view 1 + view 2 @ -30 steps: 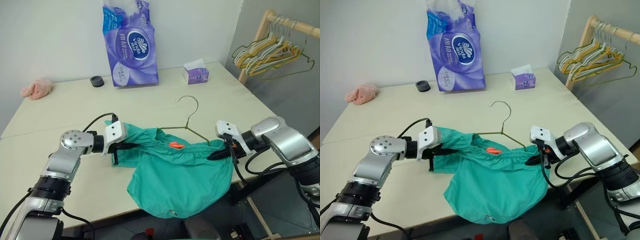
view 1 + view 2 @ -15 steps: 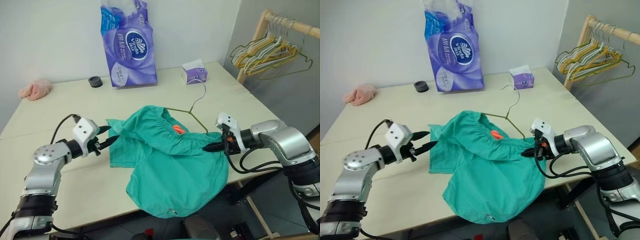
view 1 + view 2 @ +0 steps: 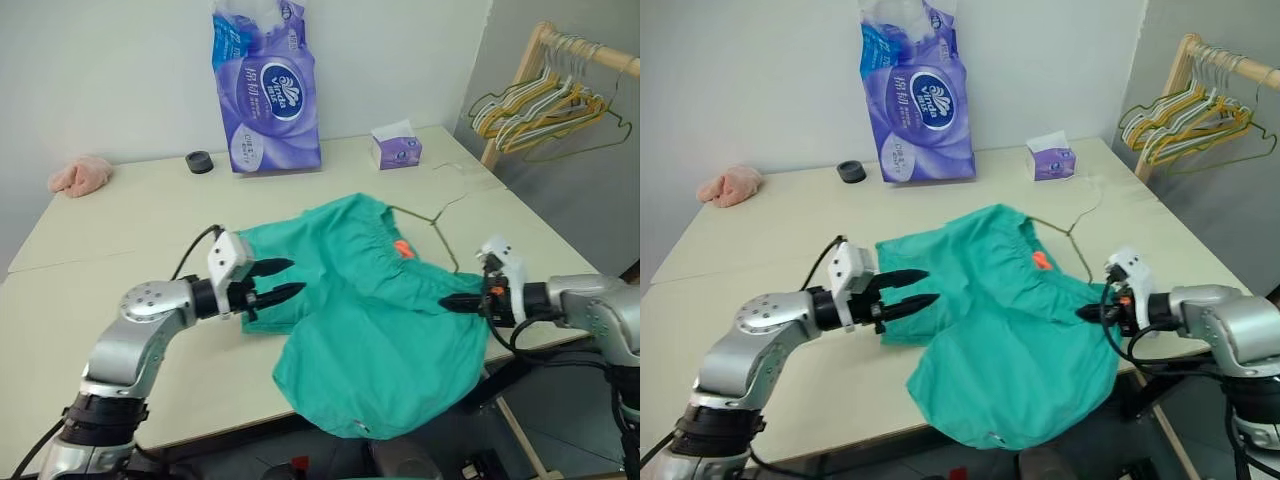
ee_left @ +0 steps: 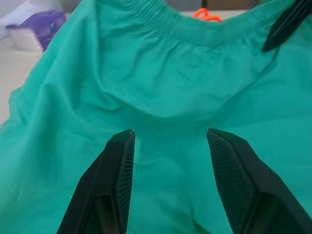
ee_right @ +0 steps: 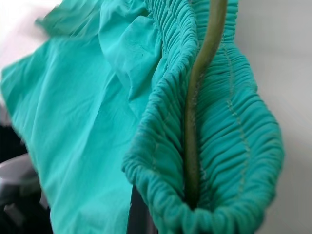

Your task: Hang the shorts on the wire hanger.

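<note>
Teal shorts [image 3: 380, 300], olive wire hanger [image 3: 443, 235]

We count one pair of shorts [image 3: 375, 310], one wire hanger [image 3: 437, 222], one purple tissue pack [image 3: 268, 85], one small tissue box [image 3: 397, 146], one black ring [image 3: 200, 161], one pink cloth lump [image 3: 80, 174], and one bunch of rack hangers [image 3: 535, 105].

"Vinda" on purple tissue pack [image 3: 267, 95]

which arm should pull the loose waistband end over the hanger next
Left. The left gripper is open and empty right at the free side of the shorts, while the right gripper is shut on the shorts, pinning them to the wire hanger.
</note>
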`<state>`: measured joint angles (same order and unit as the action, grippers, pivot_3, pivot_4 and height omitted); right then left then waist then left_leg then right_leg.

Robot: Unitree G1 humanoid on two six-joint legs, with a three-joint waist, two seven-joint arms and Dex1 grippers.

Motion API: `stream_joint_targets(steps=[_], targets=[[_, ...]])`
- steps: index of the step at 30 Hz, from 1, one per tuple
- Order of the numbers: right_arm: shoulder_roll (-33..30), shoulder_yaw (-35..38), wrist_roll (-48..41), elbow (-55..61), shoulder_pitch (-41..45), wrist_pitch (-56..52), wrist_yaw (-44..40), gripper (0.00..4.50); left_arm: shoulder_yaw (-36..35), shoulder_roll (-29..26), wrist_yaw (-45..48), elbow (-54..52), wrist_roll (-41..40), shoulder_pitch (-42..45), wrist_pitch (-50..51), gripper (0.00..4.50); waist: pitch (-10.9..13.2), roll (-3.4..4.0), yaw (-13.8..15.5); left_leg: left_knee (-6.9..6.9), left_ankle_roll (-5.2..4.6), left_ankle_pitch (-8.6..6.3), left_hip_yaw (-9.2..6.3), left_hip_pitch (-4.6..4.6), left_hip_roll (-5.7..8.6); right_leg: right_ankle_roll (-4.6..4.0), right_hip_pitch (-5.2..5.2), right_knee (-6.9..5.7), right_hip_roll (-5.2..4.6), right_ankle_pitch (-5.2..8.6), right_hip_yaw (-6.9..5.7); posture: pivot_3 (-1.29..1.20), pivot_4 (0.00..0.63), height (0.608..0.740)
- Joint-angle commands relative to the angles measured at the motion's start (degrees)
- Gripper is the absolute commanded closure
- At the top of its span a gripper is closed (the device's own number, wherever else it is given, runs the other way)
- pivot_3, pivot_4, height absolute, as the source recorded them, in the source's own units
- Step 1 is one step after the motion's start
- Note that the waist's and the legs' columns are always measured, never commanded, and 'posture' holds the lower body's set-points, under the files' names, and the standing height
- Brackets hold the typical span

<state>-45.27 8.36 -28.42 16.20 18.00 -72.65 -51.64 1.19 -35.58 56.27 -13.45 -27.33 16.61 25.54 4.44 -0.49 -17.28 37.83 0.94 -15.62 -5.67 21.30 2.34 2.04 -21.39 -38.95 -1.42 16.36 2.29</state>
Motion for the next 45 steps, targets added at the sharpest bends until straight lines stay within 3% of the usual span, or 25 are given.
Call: stream_joint_targets(steps=[1,12,19,25,31,38,45], targets=[[-1.99,8.71,-0.14,1.55,-4.20,-2.20,4.42,4.50,3.16,2.22,2.30,-3.16,-4.60,4.39,4.25,2.04,0.01,0.02,-0.17,0.03,-0.01,-0.01,0.00,0.05,0.01,0.07,0.00,0.01,0.02,0.04,-0.02,-0.45,0.064,0.740],[-4.44,26.02,4.54,-3.81,-18.38,0.30,14.14,4.50,12.96,13.59,1.35,0.86,-1.86,18.90,7.12,2.04,0.20,0.06,-2.66,0.04,-0.33,-0.21,0.42,0.12,0.03,0.44,0.08,0.06,0.29,0.27,0.27,-0.52,0.100,0.740],[-9.85,30.16,13.51,-12.55,-16.27,9.14,24.11,4.50,17.03,22.43,-2.32,6.91,2.96,27.89,5.46,2.04,1.16,0.35,-4.99,0.06,-0.64,-0.40,0.94,0.08,0.16,0.58,0.20,0.36,0.23,0.34,0.43,-0.53,0.130,0.740],[-13.82,30.74,15.88,-17.19,-8.33,15.89,28.20,4.50,16.71,27.86,-4.59,13.36,5.12,33.82,4.35,2.04,2.10,0.29,-7.54,-0.03,-0.93,-0.62,1.38,-0.25,0.17,0.85,0.35,0.41,0.25,0.50,0.89,-0.53,0.150,0.740],[-16.91,26.92,16.94,-25.32,2.22,19.28,29.70,4.50,17.17,29.81,-4.46,16.69,7.68,37.06,1.87,2.04,3.05,0.19,-9.53,-0.03,-1.09,-0.88,2.05,-0.47,0.16,1.12,0.38,0.45,0.27,0.65,1.63,-0.52,0.159,0.740],[-20.20,19.61,18.54,-48.80,22.79,22.67,32.49,4.50,17.98,31.23,-4.12,17.19,9.96,37.88,-0.86,2.04,4.20,0.44,-9.96,0.06,-1.20,-0.97,2.62,-0.54,0.17,1.59,0.54,0.91,0.16,0.36,2.17,-0.50,0.174,0.740],[-22.49,11.22,20.50,-67.17,37.34,21.85,28.74,4.50,18.19,31.89,-4.28,16.71,10.51,37.48,-1.24,2.04,5.23,0.43,-9.80,0.11,-1.44,-1.11,3.29,-0.63,0.21,1.90,0.51,1.06,0.15,0.19,3.06,-0.50,0.191,0.740]])
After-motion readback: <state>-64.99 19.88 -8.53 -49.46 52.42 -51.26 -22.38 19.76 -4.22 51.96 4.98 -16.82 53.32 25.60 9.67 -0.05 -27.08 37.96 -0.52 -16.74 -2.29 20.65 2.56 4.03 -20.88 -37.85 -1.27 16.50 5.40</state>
